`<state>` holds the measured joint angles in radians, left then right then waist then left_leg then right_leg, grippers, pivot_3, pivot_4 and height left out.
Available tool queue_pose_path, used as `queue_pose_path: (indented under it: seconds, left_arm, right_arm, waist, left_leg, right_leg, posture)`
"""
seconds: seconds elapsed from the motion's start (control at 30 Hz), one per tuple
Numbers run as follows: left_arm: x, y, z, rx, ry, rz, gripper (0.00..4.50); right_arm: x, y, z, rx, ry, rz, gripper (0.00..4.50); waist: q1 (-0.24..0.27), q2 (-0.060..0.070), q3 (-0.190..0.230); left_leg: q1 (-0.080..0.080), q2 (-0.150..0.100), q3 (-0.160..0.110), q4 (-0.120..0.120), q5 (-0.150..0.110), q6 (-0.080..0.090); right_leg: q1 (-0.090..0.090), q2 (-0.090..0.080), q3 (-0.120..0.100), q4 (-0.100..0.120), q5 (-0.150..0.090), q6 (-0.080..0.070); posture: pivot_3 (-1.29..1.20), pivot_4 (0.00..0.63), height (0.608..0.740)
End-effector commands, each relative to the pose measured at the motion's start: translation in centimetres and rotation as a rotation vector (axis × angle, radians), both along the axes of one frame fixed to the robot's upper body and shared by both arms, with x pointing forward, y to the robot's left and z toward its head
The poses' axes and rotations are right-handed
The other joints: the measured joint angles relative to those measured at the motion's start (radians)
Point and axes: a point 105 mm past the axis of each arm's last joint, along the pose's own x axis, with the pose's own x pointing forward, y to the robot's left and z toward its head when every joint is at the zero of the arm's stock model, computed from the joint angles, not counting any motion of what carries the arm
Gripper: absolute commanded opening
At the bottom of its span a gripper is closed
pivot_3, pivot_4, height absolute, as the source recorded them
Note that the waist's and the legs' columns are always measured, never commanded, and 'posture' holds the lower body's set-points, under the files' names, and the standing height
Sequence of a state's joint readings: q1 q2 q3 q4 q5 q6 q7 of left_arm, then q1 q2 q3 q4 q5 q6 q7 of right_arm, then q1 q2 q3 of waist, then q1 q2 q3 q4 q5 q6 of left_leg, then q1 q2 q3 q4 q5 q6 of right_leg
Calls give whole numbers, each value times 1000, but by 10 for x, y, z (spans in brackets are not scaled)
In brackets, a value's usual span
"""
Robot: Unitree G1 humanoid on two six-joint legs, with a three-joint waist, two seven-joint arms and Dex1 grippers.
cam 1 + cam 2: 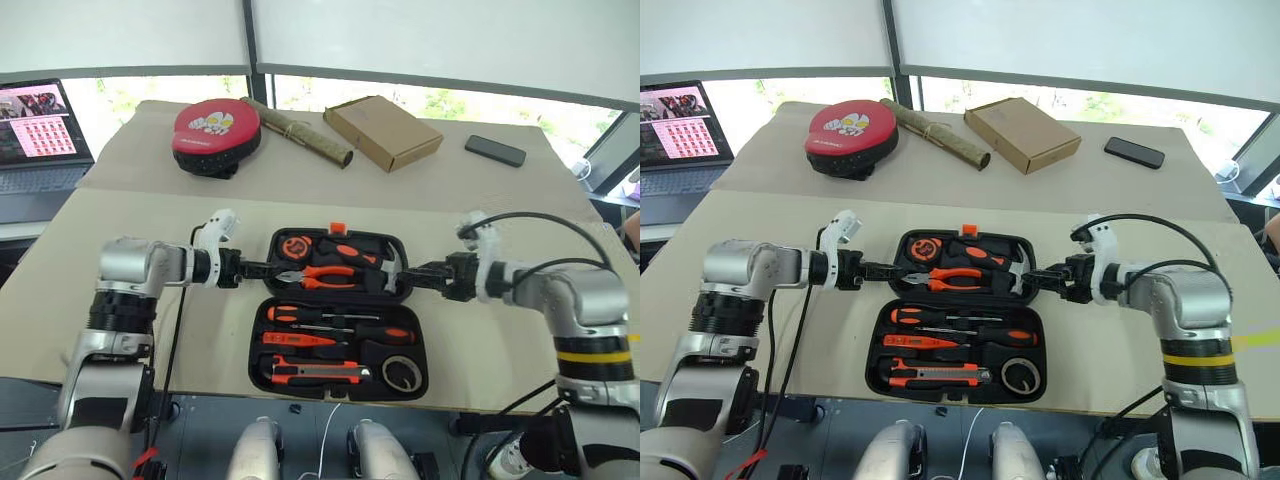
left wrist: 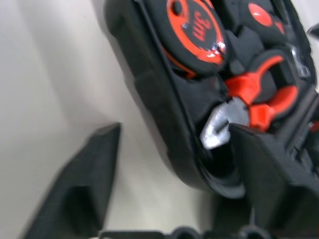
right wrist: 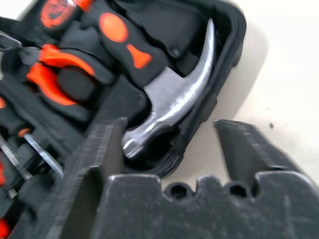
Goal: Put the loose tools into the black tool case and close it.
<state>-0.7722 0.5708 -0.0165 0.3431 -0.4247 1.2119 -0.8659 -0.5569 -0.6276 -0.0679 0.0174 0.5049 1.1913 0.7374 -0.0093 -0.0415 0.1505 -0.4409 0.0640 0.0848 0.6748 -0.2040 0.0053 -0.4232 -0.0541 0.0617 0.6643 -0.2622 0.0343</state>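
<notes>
While the black tool case [image 1: 335, 312] lies open at the near middle of the table [image 1: 120, 290], its near half holds the two screwdrivers [image 1: 340, 318], the tester screwdriver [image 1: 300, 340], the utility knife [image 1: 318, 373] and the tape roll [image 1: 402, 373]. Its far half holds pliers [image 1: 318, 277], hammer [image 3: 172, 102] and tape measure [image 2: 197, 27]. Left gripper [image 2: 174, 164] and right gripper [image 3: 167, 144] straddle that half's side rims, jaws moderately parted, holding nothing. Beyond lie a red-topped pad [image 1: 215, 132] and cardboard box [image 1: 382, 131].
</notes>
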Motion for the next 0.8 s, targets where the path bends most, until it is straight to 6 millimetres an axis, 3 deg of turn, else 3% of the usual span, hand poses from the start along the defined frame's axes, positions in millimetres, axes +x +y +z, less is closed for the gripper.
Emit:
queue_pose_path:
  seconds: [0.03, 0.13, 0.23, 0.5, 0.63, 0.8]
  left_arm:
    - [4, -3, 2, -5, -12, 18, 1700]
    - [5, -4, 6, -27, -22, 20, 607]
    - [5, -5, 9, -51, -33, 20, 12]
    - [-2, -28, 44, -178, -294, -104, 12]
    - [-8, -41, 63, -149, -579, -175, 12]
    - [-13, -40, 55, -67, -736, -199, 12]
  right_arm:
    - [2, 2, 7, -22, -27, 8, 1838]
    - [-1, 5, 5, -23, -18, 15, 727]
    - [-2, 6, 5, -15, -20, 17, 9]
    - [-1, 10, 29, 59, -152, -7, 9]
    - [6, 3, 53, -9, -387, -52, 9]
    - [1, 3, 65, -92, -584, -34, 9]
  waist:
    - [2, 0, 0]
    - [1, 1, 0]
    - [-1, 1, -1]
    - [-3, 1, 0]
    - [-1, 1, 0]
    - [-1, 1, 0]
  left_leg:
    - [0, 0, 0, 0, 0, 0]
    - [1, 0, 0, 1, 0, 0]
    - [4, 0, 0, 1, 1, -1]
    - [1, 0, 0, 1, 1, -1]
    - [-1, 0, 0, 1, 1, -1]
    - [-3, -1, 1, 1, 1, 0]
  right_leg:
    - [0, 0, 0, 0, 0, 0]
    - [1, 0, 0, 1, 1, 0]
    - [3, 0, 0, 1, 1, 0]
    - [1, 0, 1, 1, 2, 0]
    - [-1, -1, 1, 0, 2, 0]
    - [-2, -1, 1, -1, 2, 1]
  posture:
    - [0, 150, 740]
    - [0, 150, 740]
    - [0, 150, 740]
    - [0, 150, 740]
    - [0, 150, 740]
    - [0, 150, 740]
